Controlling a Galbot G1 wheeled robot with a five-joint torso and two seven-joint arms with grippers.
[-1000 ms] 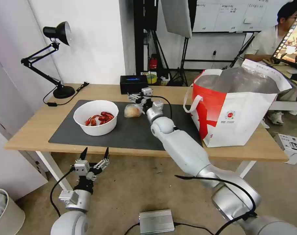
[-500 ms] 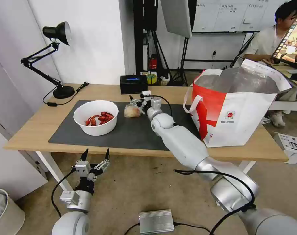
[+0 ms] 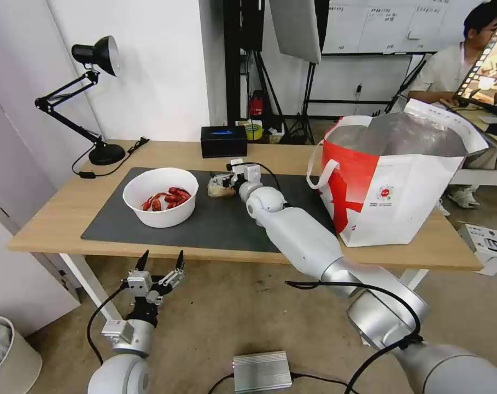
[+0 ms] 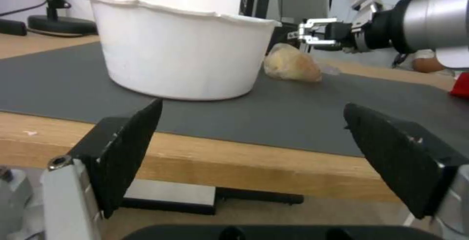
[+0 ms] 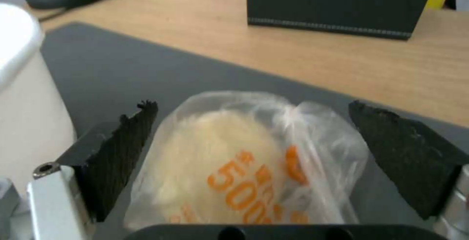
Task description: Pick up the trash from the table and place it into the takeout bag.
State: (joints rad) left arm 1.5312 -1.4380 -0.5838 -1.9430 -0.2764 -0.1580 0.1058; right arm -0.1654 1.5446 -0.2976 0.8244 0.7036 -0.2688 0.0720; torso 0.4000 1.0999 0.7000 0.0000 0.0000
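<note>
The small clear bag with a tan lump (image 3: pixel 217 187) (image 5: pixel 244 163) (image 4: pixel 292 64) lies on the dark mat (image 3: pixel 221 224) of the table (image 3: pixel 57 213). My right gripper (image 3: pixel 222 179) (image 5: pixel 251 108) (image 4: pixel 305 36) is open, low over the mat, with one finger on each side of that bag. Left of it stands the white bowl (image 3: pixel 161 197) (image 4: pixel 181 49) holding red crayfish. The takeout bag (image 3: pixel 401 180) stands open at the table's right end. My left gripper (image 3: pixel 161 260) (image 4: pixel 251 106) is open just in front of the table's front edge, facing the bowl.
A black tissue box (image 3: pixel 223 140) (image 5: pixel 337 2) sits at the back edge behind the right gripper. A black desk lamp (image 3: pixel 95 98) stands at the back left. On the floor are a grey metal box (image 3: pixel 261 371) and a bin (image 3: pixel 7 355).
My right gripper has come down and to the left, from above the small clear bag to astride it. The left arm has stayed put.
</note>
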